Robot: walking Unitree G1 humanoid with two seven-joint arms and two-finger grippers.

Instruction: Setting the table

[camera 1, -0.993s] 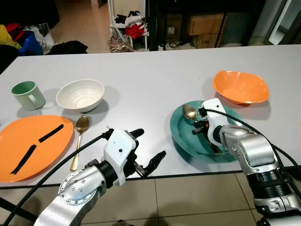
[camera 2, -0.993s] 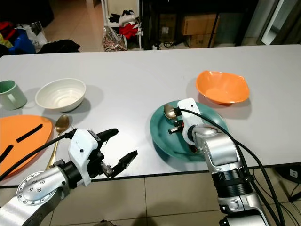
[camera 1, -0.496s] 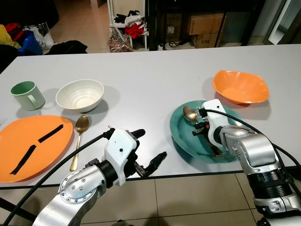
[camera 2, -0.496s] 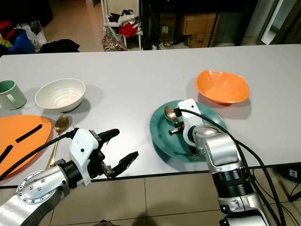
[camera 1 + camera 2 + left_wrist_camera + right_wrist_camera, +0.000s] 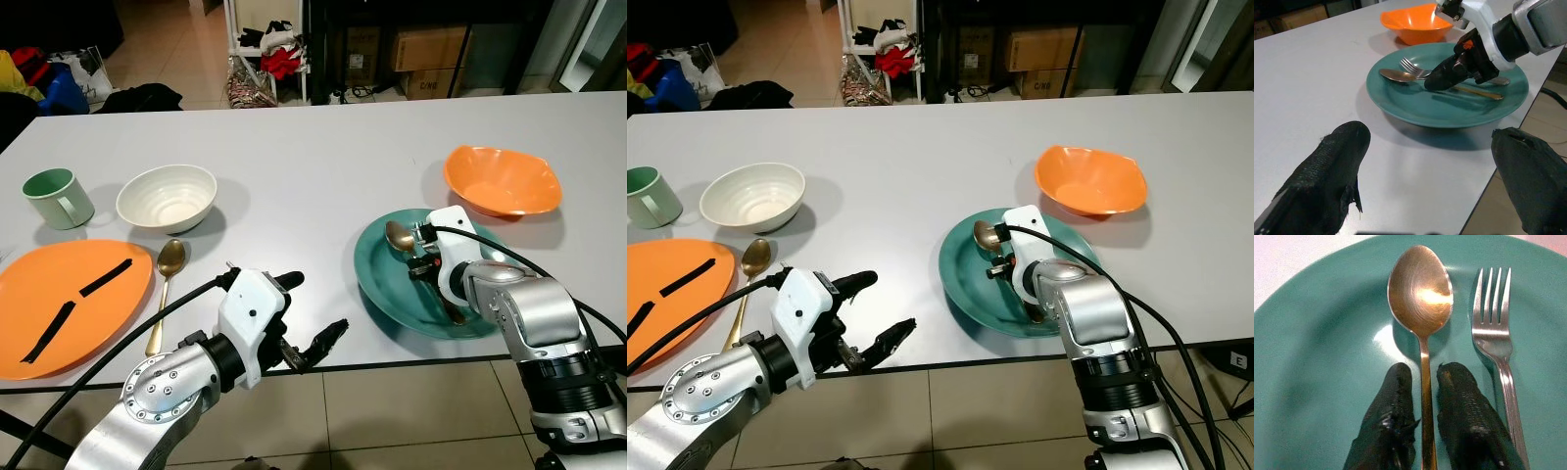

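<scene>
Your right gripper [image 5: 1422, 431] is pinching the handle of a gold spoon [image 5: 1421, 293] lying beside a fork [image 5: 1493, 328] on the green plate [image 5: 387, 289], seemingly not lifted. Your left gripper [image 5: 309, 313] is hovering at the table [image 5: 313, 166] edge, fingers wide.

This is looking like a home, in the eating room. A big white table [image 5: 313, 157] is holding plates, bowls, a green cup [image 5: 57, 198] and spoons. Behind the table, a white rack [image 5: 266, 49] is holding clothes, cardboard boxes [image 5: 428, 49] are sitting on dark shelves, and bags [image 5: 59, 83] are lying on the tiled floor [image 5: 167, 49].
</scene>
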